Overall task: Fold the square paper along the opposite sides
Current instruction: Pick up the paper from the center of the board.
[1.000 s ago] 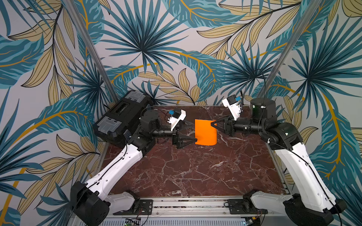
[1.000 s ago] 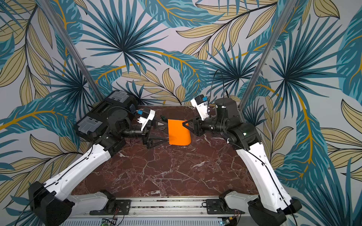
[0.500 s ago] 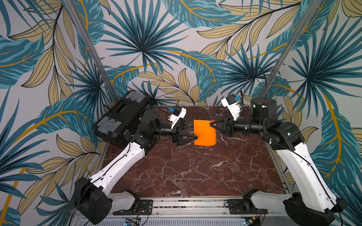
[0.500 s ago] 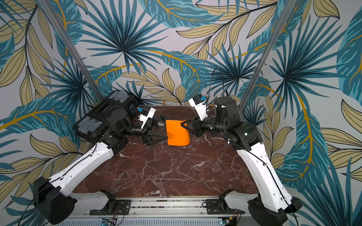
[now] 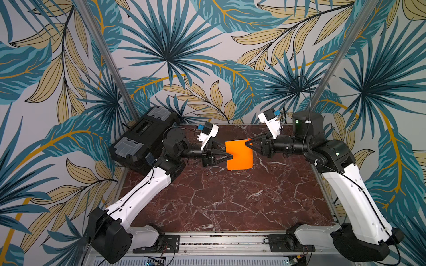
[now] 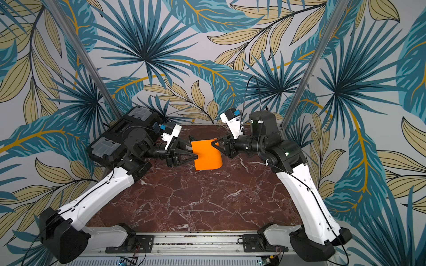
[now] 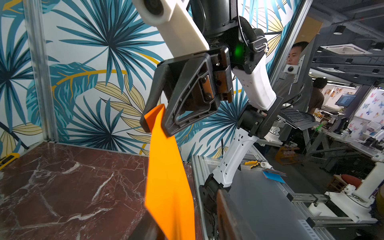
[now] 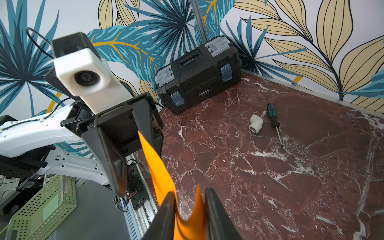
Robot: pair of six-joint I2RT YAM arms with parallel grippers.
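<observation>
A thin, bright orange square paper [image 5: 238,154] [image 6: 206,157] hangs upright in the air over the back middle of the dark red, white-veined marble worktop [image 5: 219,198], between the two arms in both top views. The right gripper [image 5: 249,144] has its black jaws clenched on the sheet's upper corner on the robot's right. In the right wrist view the paper curls in a U between those jaws. The sheet bows, and its lower corner on that side curves toward the camera. The left gripper [image 5: 230,155] meets the opposite edge about halfway down. Its jaws straddle that edge, one on each face, and the left wrist view shows a gap between the sheet and one jaw, so they are not clenched on it. Whether the bottom edge touches the worktop I cannot tell. A black plastic toolbox [image 5: 143,138] with grey latches sits in the back left corner against the leaf-patterned wall [image 5: 207,57], behind the left arm and apart from the sheet. In the right wrist view a white plastic pipe fitting [image 8: 256,123] lies on the worktop just beside a green-and-black-handled screwdriver [image 8: 274,121], both near the back wall.
</observation>
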